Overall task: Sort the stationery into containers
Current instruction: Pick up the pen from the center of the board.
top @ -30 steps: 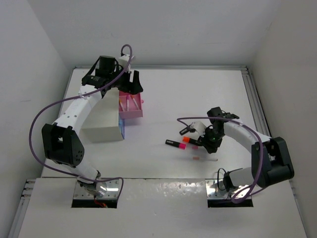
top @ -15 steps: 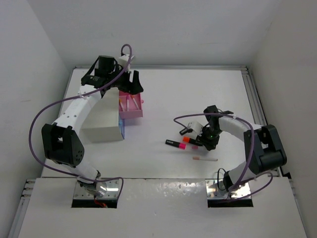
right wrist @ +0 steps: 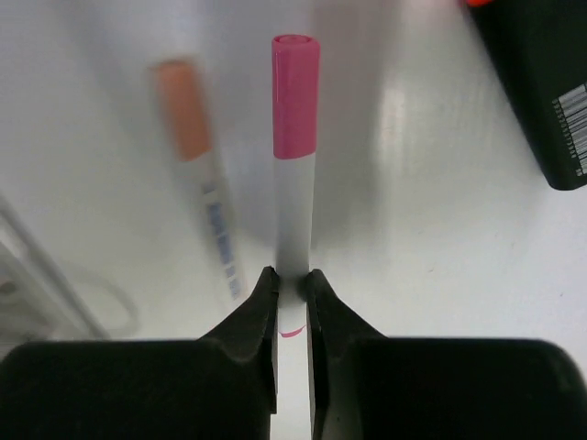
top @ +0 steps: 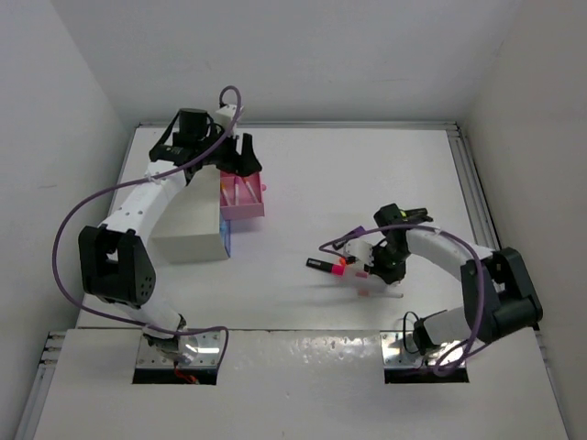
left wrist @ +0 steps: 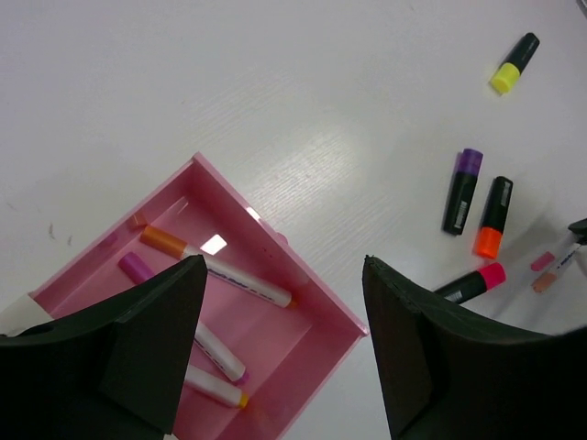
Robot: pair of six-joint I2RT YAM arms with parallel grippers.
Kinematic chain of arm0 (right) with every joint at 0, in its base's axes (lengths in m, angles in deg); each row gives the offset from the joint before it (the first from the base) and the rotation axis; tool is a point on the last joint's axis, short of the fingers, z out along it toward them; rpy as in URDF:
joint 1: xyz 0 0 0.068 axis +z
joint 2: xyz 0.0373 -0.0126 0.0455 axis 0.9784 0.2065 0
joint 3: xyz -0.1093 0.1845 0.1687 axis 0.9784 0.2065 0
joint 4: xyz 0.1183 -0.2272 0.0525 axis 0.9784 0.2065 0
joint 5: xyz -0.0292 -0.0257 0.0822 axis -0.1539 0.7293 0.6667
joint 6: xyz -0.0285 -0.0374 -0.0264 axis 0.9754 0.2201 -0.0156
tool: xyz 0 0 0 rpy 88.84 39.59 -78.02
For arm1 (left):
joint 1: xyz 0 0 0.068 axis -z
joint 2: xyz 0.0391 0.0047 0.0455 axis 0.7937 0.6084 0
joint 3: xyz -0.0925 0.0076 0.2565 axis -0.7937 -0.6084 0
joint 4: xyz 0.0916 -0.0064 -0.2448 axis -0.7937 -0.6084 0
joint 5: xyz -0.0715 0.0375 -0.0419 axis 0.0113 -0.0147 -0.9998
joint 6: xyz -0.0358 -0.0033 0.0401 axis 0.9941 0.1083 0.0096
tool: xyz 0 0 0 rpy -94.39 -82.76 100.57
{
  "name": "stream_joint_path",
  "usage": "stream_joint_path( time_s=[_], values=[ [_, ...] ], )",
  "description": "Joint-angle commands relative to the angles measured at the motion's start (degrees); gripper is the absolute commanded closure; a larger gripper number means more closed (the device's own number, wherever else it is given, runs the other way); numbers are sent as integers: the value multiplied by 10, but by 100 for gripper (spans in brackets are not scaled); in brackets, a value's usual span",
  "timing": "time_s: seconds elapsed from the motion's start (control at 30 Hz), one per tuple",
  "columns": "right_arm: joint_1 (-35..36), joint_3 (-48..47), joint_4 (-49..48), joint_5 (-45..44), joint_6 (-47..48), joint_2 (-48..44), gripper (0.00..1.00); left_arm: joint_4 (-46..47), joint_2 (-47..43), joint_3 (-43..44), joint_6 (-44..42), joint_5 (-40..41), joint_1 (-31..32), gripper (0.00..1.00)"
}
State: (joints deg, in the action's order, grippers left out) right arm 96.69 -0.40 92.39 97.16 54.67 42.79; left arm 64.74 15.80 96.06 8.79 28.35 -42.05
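One orange-tipped pen (right wrist: 195,174) beside pink-tipped pen (right wrist: 294,174).

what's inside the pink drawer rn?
Three white pens in the pink drawer: orange-capped pen, magenta-capped pen, yellow-tipped pen. The left gripper jaws cover part of the drawer; anything there is hidden.

Highlighters (left wrist: 461,191) close beside right hand (right wrist: 292,279)

- A white table (top: 367,174) fills the middle of the top view, matte, with a faint wood grain in the left wrist view.
- Plain white walls close it in: back wall (top: 303,55) at the top, side walls at left (top: 46,137) and right (top: 541,110).
- A metal rail (top: 470,174) runs along the table's right edge.
- A glossy white board (top: 303,367) lies across the bottom of the frame, with two metal plates (top: 206,353) (top: 396,359) set into it.
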Motion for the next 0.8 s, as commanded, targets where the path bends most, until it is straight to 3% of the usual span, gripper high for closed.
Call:
stream_joint_path(
  time_s=[0.0, 0.1, 0.17, 0.23, 0.27, 0.4, 0.63, 0.77],
  values=[
    [5, -74, 122, 120, 56, -70, 99, 75, -45, -33, 21, -39, -16, 25],
    [5, -145, 180, 242, 65, -99, 100, 139, -73, -76, 56, -80, -27, 25],
    [8, -176, 161, 308, -13, -101, 100, 187, -93, -104, 92, -113, -30, 25],
    [7, -211, 95, 344, -96, -91, 100, 227, -106, -118, 136, -136, -32, 25],
    [6, -222, 64, 363, -183, -86, 100, 257, -109, -132, 153, -151, -31, 25],
    [15, -243, -144, 438, -392, -68, 100, 344, -118, -155, 247, -225, -17, 25],
    [41, -261, -388, 445, -681, -33, 100, 441, -90, -153, 370, -287, 16, 24],
    [39, -257, -504, 442, -833, -9, 100, 474, -82, -149, 400, -293, 36, 25]
  ],
)
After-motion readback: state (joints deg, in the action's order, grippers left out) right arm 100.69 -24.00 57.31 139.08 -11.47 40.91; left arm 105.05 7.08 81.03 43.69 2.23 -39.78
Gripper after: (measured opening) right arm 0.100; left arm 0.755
